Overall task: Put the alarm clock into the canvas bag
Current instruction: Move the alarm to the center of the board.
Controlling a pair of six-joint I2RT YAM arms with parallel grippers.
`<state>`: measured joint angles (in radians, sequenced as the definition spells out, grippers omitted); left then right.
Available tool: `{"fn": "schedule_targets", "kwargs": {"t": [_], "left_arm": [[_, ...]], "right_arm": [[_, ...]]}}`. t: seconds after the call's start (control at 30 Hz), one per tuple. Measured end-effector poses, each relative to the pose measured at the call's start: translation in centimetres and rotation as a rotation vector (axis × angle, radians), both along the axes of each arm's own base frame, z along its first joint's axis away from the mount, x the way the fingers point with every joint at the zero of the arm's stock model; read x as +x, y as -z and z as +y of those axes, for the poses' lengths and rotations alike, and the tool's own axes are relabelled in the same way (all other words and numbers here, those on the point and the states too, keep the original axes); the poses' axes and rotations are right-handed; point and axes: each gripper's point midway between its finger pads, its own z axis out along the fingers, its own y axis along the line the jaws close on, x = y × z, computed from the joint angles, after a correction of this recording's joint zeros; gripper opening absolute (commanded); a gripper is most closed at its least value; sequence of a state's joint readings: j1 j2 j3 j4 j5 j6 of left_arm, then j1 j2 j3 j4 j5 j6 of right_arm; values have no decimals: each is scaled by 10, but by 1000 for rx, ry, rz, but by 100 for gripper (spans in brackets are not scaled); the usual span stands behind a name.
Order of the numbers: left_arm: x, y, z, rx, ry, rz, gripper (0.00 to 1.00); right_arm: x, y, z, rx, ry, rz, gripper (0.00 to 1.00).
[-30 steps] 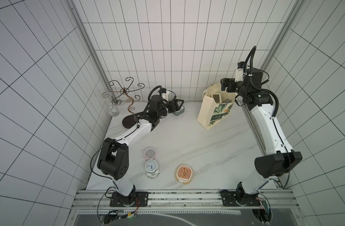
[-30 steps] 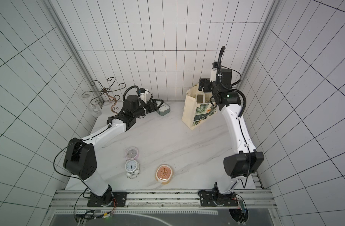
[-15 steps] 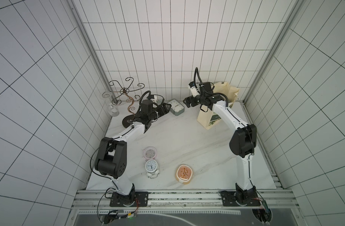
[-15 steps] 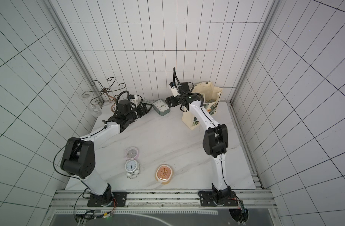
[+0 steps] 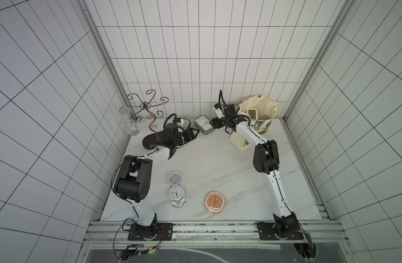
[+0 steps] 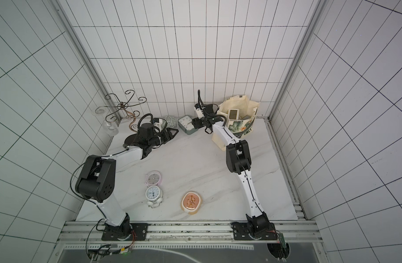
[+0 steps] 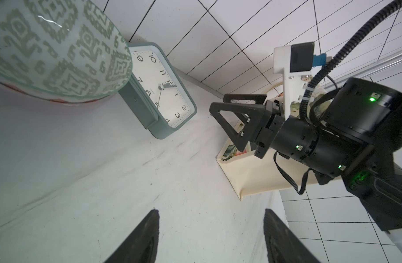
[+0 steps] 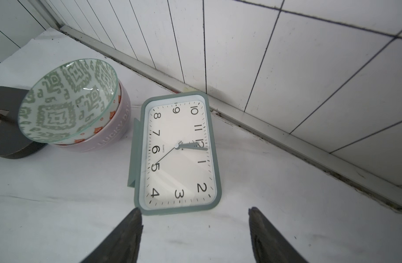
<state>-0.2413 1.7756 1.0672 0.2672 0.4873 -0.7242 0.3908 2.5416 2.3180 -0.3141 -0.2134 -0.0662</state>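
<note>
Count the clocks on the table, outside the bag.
3: green clock by the back wall; pink clock and white clock near the front. The peach object could be a fourth.

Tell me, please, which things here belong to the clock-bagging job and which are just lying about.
Job in hand: green rectangular alarm clock; canvas bag; right gripper, open, facing that clock.

Lying about, for now: pink clock; white twin-bell clock; orange-faced clock; stacked bowls; wire stand; glass vase.

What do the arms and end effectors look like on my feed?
The left arm and right arm have white links and black joints. The right end effector and left end effector have black triangular fingers. A ribbed black cable passes a white camera mount.
</note>
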Motion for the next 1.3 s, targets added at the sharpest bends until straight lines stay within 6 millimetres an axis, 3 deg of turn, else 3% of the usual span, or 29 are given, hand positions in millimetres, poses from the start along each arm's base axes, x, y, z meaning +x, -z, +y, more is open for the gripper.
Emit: {"fn": "schedule_targets", "kwargs": {"t": [0.3,0.57,1.07,1.3], "left_arm": [[1,-1,-2,9,20,-33,69],[2,7,-3,22,29,-26,69],[2,11,-4,22,37,-21,69],[1,11,-5,21,41,-20,69]], "right_arm": [[13,31,14,87,-18,-9,45],[17,45,17,84,-22,-13,19],[12,48,17,19,-36,-15,8],[-12,50,13,-31,-48,40,7]]}}
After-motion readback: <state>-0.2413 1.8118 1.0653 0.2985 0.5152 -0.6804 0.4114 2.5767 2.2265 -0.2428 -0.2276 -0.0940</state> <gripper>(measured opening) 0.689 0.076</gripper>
